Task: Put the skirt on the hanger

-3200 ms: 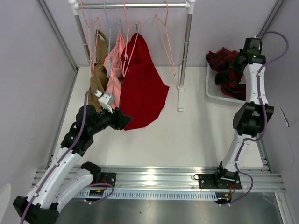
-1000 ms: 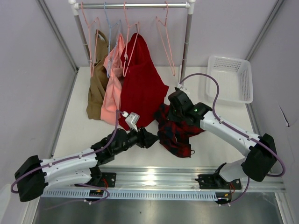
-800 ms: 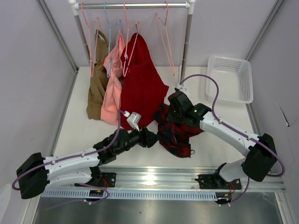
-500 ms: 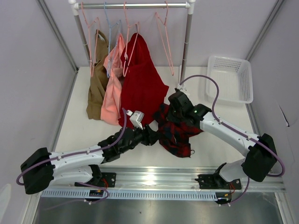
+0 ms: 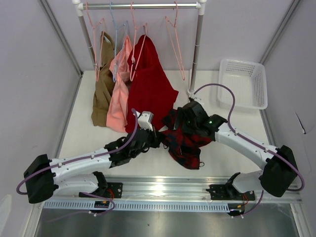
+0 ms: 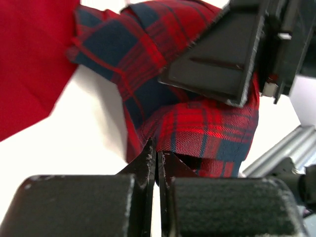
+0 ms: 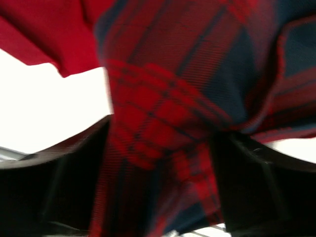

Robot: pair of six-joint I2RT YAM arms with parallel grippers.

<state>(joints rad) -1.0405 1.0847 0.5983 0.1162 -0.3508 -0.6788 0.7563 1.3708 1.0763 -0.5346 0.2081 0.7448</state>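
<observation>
1. Plaid cloth first: the skirt [image 5: 186, 140] is held bunched above the tabletop [image 5: 84, 133] at the centre of the top view, between the heads of the two arms. It is not on the hanger [image 5: 180, 64], which hangs bare from the rail [image 5: 143, 6] at the top of the frame, well apart from it.
2. The left pincer [image 6: 153, 146] is narrow, its fingers pressed together. Their tips sit at a lower fold of the skirt and appear to nip its edge.
3. The right pincer [image 7: 165, 168] stands wide. Cloth is bunched between its fingers, which do not look to be squeezing it.
4. Risks, as I judge them:
   - The left nip looks shallow, so the fold could slip out on a lift.
   - The right fingers sit among the folds, so pulling them away could snag the cloth and tug it out of that nip.
   - The red garment [image 5: 150, 89] hangs just beside the skirt, and its hem could be dragged along.
   - With the skirt this crumpled, the waist is hard to find for hanging.
5. Only the left wrist view shows the closed tips at the fold, with the right pincer's black body just above them. The top view hides both sets of tips, yet it alone shows the hanger and rail. The right wrist view is blurred and shows little beyond cloth between fingers and red garment at upper left.
</observation>
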